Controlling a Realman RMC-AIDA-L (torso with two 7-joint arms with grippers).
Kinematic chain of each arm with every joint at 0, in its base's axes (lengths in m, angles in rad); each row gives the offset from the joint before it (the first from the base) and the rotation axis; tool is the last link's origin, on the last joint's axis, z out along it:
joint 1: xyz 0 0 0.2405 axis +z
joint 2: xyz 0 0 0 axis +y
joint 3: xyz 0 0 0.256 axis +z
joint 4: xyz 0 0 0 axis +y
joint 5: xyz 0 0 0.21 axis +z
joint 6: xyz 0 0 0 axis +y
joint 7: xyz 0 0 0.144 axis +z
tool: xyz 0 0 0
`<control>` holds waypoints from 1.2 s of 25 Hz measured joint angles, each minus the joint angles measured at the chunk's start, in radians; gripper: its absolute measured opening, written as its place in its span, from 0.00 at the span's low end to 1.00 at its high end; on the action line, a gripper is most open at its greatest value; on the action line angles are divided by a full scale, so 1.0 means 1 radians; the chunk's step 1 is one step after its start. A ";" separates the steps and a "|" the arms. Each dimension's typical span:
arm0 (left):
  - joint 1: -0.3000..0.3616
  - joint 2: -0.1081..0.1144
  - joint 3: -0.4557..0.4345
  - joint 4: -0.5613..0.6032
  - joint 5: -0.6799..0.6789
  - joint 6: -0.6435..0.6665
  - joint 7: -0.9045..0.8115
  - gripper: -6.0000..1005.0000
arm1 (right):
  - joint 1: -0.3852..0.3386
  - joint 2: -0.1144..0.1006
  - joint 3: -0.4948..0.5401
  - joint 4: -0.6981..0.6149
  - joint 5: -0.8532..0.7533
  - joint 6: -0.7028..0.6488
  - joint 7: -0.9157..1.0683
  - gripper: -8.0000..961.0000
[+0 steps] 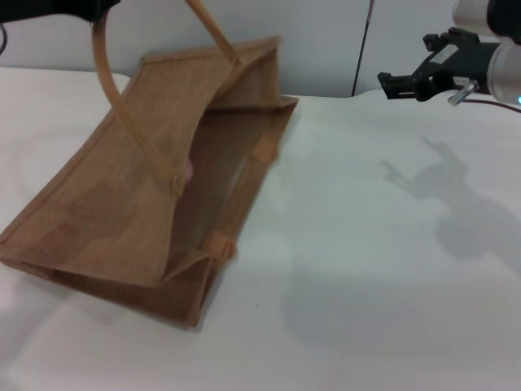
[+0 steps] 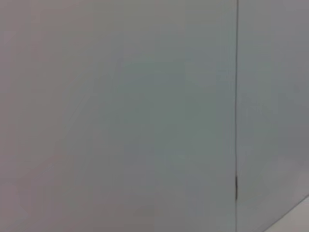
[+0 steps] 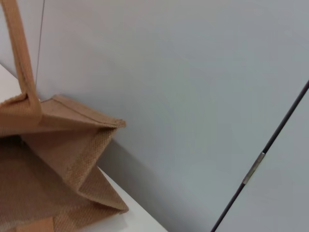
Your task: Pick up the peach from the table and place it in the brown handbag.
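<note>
Peach: a small pink rounded fruit [image 1: 188, 170], only a sliver showing in the head view, inside the open mouth of the bag, just behind the near handle's lower end.
Handbag, head view: large tan-brown woven jute handbag [image 1: 106, 195] with lighter brown edge trim, tipped on its side on the left half of the table, mouth open toward the right.
Handle, head view: one arched brown strap [image 1: 122, 114] rises from the bag's front panel to the top left corner; its other end runs up out of the top edge of the picture.
Table, head view: plain white flat tabletop [image 1: 366, 269], carrying the bag and the shadows of the arm.
Right gripper, head view: black two-fingered gripper [image 1: 395, 84] held in the air at the upper right, well apart from the bag, fingers pointing left; jaws apart, holding nothing.
Left gripper, head view: only a dark part of the arm shows at the top left corner; jaw state cannot be told.
Left wrist view: plain grey wall [image 2: 120, 116] with one dark vertical seam.
Right wrist view: upper corner of the jute handbag and one upright strap against the grey wall, with a strip of white table below.
</note>
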 joint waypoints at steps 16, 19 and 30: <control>0.031 -0.007 -0.009 -0.171 -0.310 0.050 0.307 0.55 | -0.031 0.003 -0.016 0.020 0.036 -0.178 0.002 0.94; 0.060 -0.007 -0.011 -0.359 -0.538 0.112 0.533 0.78 | -0.065 0.003 -0.067 0.034 0.077 -0.342 -0.003 0.94; 0.045 -0.010 -0.009 -0.989 -1.154 0.142 1.271 0.87 | -0.129 0.003 -0.371 0.265 0.081 -1.028 0.137 0.94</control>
